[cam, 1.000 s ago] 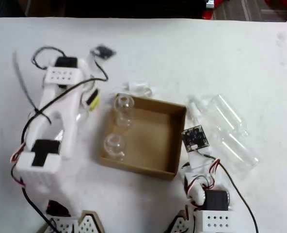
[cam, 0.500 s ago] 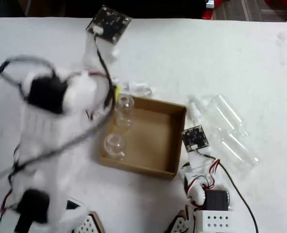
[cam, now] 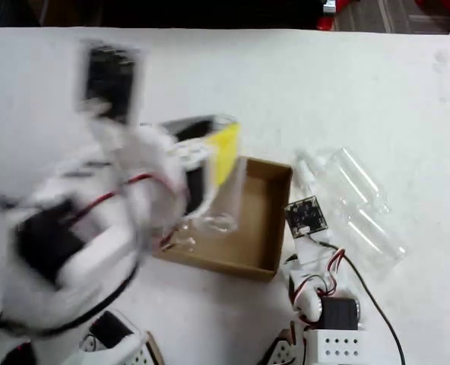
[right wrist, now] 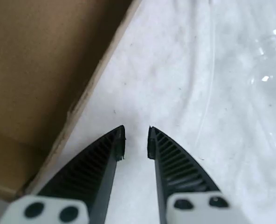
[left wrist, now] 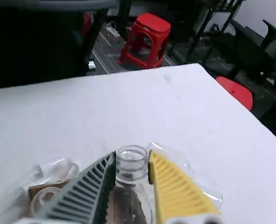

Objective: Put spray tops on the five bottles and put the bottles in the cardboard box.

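**Held bottle (left wrist: 130, 164).** Clear plastic, mouth open, no spray top fitted. The left gripper (left wrist: 132, 157) pinches it at the neck, with the dark jaw on one side and the yellow jaw on the other, both pressed hard against it. In the high view the body hangs below the jaws over the 9 o'clock half of the cardboard box (cam: 264, 228). The arm is blurred there, so the bottle's exact tilt cannot be told.

**Cardboard box.** Open-topped, near the middle of the white table (cam: 301, 76). A clear ring (left wrist: 41, 199) shows inside one corner. It is probably another bottle, but whether it is capped cannot be told.

**Loose bottles (cam: 348, 179).** Two, lying on their sides close together at 3 o'clock of the box, apart from both grippers.

**Right gripper (right wrist: 135, 140).** The jaws are slightly parted with nothing between them. The tips are low over bare table just beside the box wall, at about 4 o'clock of the box.

**Risks, as judged:**
- The held bottle looks set to enter the box uncapped, which would leave the spray-top step undone for it.
- The jaws crowd the mouth, so a top could not seat while this hold lasts.
- The neck is smooth and narrow, so a fast swing could let the bottle rotate or slip out.
- A release from height may bounce the bottle off the box wall or onto the item already inside.
- The right gripper is near enough to the wall that a careless move could shove the box.
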`<state>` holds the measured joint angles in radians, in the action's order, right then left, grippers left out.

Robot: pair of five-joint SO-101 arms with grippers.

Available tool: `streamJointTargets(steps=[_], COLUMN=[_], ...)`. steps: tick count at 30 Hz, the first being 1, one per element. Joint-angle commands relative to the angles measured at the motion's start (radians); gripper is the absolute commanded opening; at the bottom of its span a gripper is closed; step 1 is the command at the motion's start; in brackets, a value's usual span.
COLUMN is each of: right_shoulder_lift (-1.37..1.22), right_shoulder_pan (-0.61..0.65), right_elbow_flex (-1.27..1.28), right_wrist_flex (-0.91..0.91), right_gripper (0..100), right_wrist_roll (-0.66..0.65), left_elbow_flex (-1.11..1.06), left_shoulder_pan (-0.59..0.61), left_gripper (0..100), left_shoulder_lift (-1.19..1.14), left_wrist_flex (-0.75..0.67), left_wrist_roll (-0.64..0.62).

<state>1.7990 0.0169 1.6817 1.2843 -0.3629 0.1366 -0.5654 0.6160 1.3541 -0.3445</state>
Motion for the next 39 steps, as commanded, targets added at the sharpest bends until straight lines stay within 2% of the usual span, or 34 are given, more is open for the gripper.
streamJointTargets(steps=[1,7,12,15,17,24,31,36,39], right_shoulder_lift=[0.001,0.001,0.001,0.001,0.001,0.001,0.001,0.001,0.001], right_shoulder_pan=[0.002,0.002,0.002,0.002,0.002,0.002,0.002,0.002,0.002], right_elbow_flex=[0.009,0.009,0.009,0.009,0.009,0.009,0.009,0.009,0.009], right_wrist_flex=[-0.018,-0.018,-0.018,-0.018,-0.018,-0.018,-0.018,-0.018,-0.018], right_gripper=[6.7,6.7,6.7,6.7,6.7,6.7,6.7,6.7,6.7], right_wrist_roll=[-0.005,-0.005,-0.005,-0.005,-0.005,-0.005,-0.005,-0.005,-0.005], left_elbow_flex=[-0.341,-0.766,-1.177,-1.395,-1.491,-1.631,-1.679,-1.676,-1.68], left_shoulder_pan=[-0.022,-0.018,0.012,0.008,0.01,0.005,0.013,0.013,0.013], left_gripper=[2,2,2,2,2,2,2,2,2], left_shoulder_lift=[0.094,0.249,0.308,0.351,0.381,0.423,0.417,0.417,0.415], left_wrist_flex=[-0.356,-0.715,-1.158,-1.421,-1.536,-1.579,-1.579,-1.582,-1.653], left_wrist_roll=[-0.038,-0.025,0.14,0.195,0.21,0.233,0.235,0.29,0.295])
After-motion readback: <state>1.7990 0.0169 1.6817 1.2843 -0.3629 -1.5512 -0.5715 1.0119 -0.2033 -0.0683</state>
